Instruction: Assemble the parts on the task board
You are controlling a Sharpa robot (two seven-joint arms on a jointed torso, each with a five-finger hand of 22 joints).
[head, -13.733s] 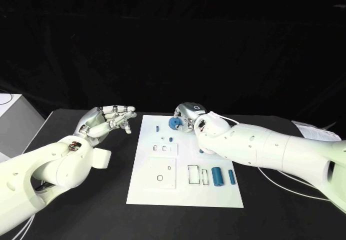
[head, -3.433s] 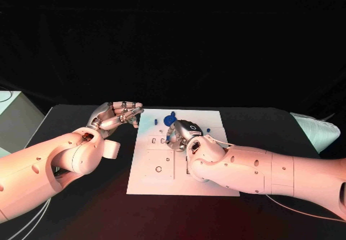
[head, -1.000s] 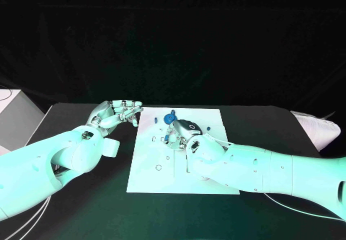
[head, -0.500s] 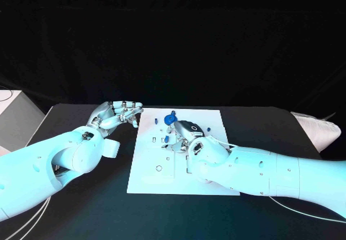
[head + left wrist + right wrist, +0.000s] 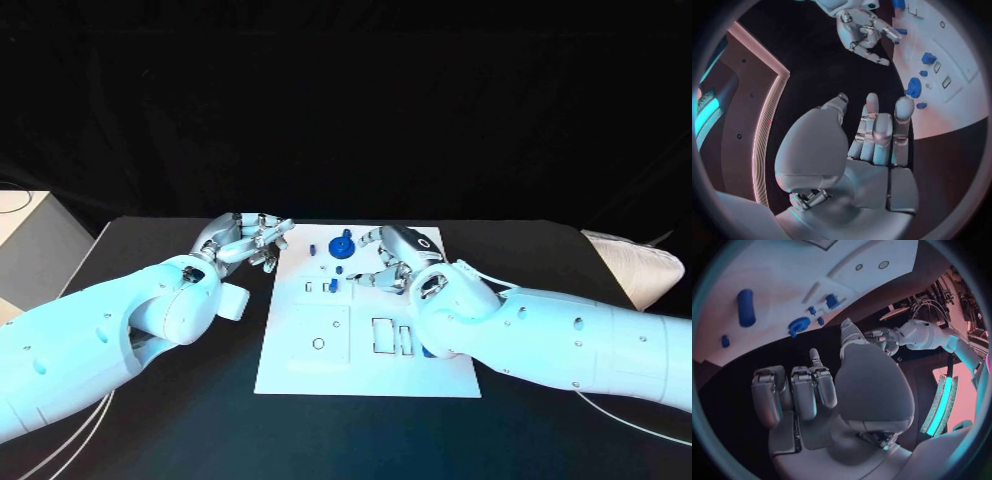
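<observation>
Board (image 5: pixel 368 375) lay flat in the middle of the black table (image 5: pixel 173 420), a white plate with several cut-out slots. Blue parts sat on it: a round disc (image 5: pixel 342 246) near the far edge, a small peg (image 5: pixel 332 285) standing a little nearer than the disc, a tiny bit (image 5: pixel 312 245) beside the disc on the left arm's side. From the right wrist camera a longer blue cylinder (image 5: pixel 746 307) lay flat on the plate, well apart from the disc (image 5: pixel 799 326) and a small block (image 5: pixel 833 301). Left hand (image 5: pixel 248 240) hovered just off the board's far left corner, over bare table, fingers (image 5: pixel 873 131) partly bent and not all in line, thumb set apart from them, nothing in the palm. Right hand (image 5: pixel 397 258) hung over the board's far part, just beside the disc, palm empty; its fingers (image 5: pixel 795 390) were bent over at the tips but not closed, thumb apart. From the left wrist camera the right hand (image 5: pixel 862 31) showed fingers spread, holding nothing. Neither hand touched a part. White box (image 5: pixel 26 250) stood at the table's left edge.
</observation>
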